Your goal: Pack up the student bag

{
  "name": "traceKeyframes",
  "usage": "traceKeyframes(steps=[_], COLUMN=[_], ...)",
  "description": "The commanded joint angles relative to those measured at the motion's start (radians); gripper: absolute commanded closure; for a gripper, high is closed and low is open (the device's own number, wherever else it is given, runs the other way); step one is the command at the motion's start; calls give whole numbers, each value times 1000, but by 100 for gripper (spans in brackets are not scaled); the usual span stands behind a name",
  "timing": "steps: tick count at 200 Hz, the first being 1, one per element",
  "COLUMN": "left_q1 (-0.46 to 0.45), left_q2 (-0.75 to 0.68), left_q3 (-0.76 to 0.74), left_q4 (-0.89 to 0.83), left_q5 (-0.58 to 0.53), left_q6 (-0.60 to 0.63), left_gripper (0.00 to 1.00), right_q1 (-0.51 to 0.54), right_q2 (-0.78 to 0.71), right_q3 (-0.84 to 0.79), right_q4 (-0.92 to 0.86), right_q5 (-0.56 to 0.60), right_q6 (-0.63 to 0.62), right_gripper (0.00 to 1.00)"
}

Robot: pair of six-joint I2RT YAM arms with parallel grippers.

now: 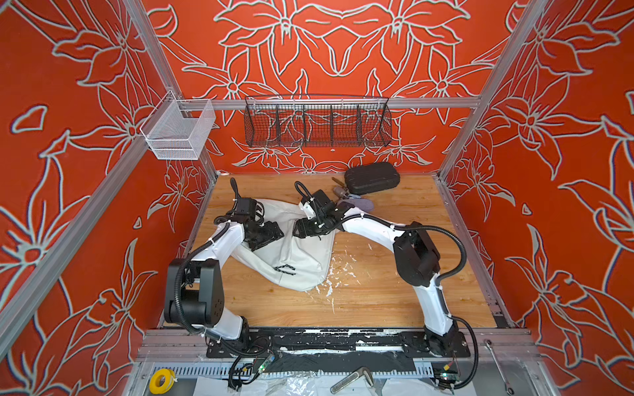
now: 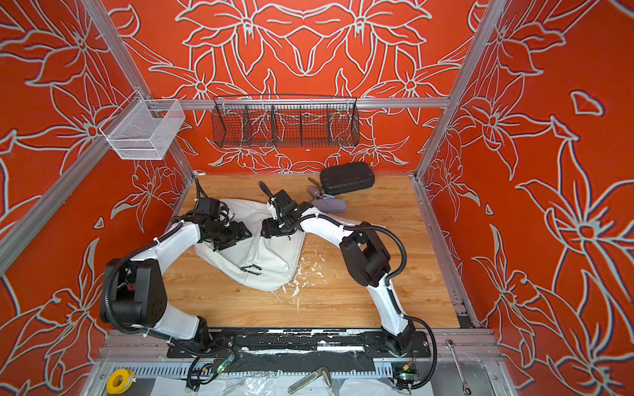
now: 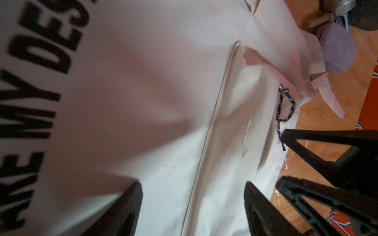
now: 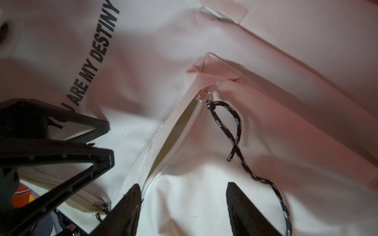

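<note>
Red walls (image 1: 68,171) with a pale outlined flower pattern close in the booth on three sides in both top views, edged by grey metal rails (image 1: 329,103). The wooden table (image 1: 394,301) fills the lower centre of the frame. Its planks are scuffed with white flecks (image 1: 339,271) (thickest just right of the bag).

The student bag (image 1: 298,260) lies crumpled on the table, left of centre, between the two arms. Its black lettering faces up in both wrist views.

A black wire basket (image 1: 317,125) hangs from the rear rail at upper centre, and a white mesh basket (image 1: 178,132) hangs at upper left. A black case (image 1: 372,178) sits at the table's back edge, right of centre. A lavender pouch (image 1: 363,204) lies just below it in the frame, near the bag's upper right corner. A yellow tape roll (image 1: 162,381) rests at bottom left, off the table.

The left pincer (image 3: 193,183) has its jaws apart over the bag's white fabric, straddling a seam and clamping nothing. The right pincer (image 4: 183,183) also has its jaws apart, over a zip whose edges gape a little. A black cord (image 4: 229,126) lies loose on the fabric beside the zip.
</note>
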State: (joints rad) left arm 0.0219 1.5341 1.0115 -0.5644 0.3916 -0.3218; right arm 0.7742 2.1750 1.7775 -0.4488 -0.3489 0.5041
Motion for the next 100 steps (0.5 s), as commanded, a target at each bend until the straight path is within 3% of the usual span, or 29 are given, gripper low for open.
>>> traceKeyframes(steps=[1,38,77,94,100], left_q1=[-4,-4,-5,-5,-5], left_q2=[18,30,44,43,45], left_q3=[-4,-16,-28,-34,-33], left_q4=[3,0,4,10,9], left_q5=[4,-8,2,4,4], left_q6=[-17,-25,-29,-33,-33], left_gripper=[22,23,24,24,24], right_q1=[7,10,19,22,23], right_q2=[33,107,76,71,83], right_q3=[36,112,65,70,85], right_q4=[37,-23,25,25,10], right_q5=[-17,-10,0,0,0], right_q6=[45,59,69,59,55], right_gripper=[32,36,40,35,23])
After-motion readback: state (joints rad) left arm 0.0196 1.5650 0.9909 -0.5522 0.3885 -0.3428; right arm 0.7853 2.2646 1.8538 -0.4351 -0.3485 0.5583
